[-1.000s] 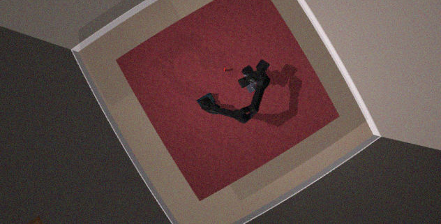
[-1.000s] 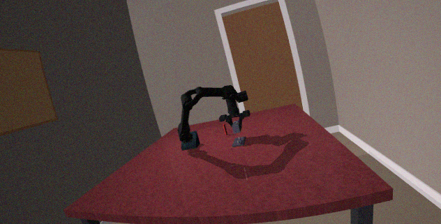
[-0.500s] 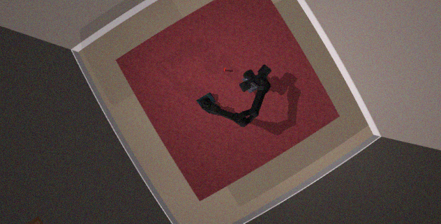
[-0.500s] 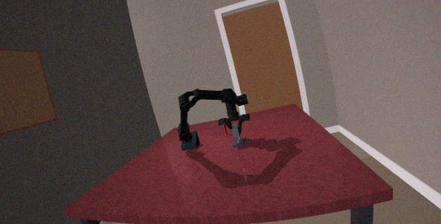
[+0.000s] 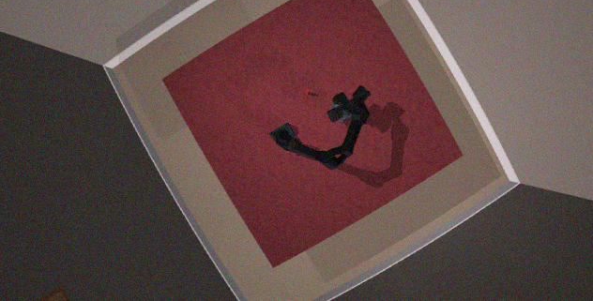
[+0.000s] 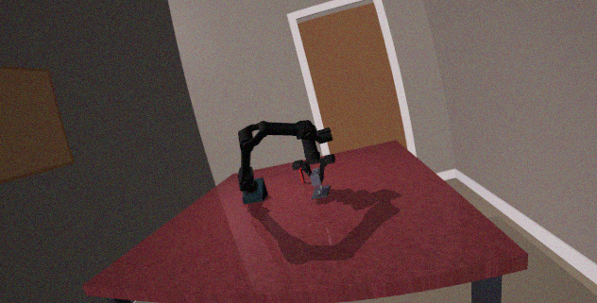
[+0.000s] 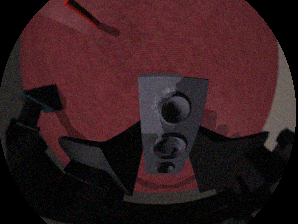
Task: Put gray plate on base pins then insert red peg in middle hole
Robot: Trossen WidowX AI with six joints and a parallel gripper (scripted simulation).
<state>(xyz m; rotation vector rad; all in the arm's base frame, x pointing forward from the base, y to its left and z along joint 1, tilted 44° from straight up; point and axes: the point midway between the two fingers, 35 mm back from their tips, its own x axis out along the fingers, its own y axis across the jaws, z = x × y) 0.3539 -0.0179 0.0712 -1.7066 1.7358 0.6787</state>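
The gripper (image 6: pixel 316 178) (image 7: pixel 169 150) is shut on the gray plate (image 6: pixel 315 175) (image 7: pixel 150 100), whose holes face the wrist camera. In the exterior view the plate looks steeply tilted, with its lower end just above the gray base (image 6: pixel 322 194). A gap or light contact between them cannot be told apart. The base lies on the table, and its pins are too small to make out clearly. In the wrist view it is hidden behind the plate. The red peg (image 5: pixel 308 92) (image 6: pixel 302 176) (image 7: pixel 82 13) stands upright on the table, off to one side of the gripper and touching nothing else.
The red table top (image 5: pixel 263 61) (image 6: pixel 213 245) carries the arm's dark teal mount (image 5: pixel 276 134) (image 6: pixel 255 193). The arm reaches over the table from there in a bent arch and casts a wide shadow. The peg is between the mount and the base in the exterior view.
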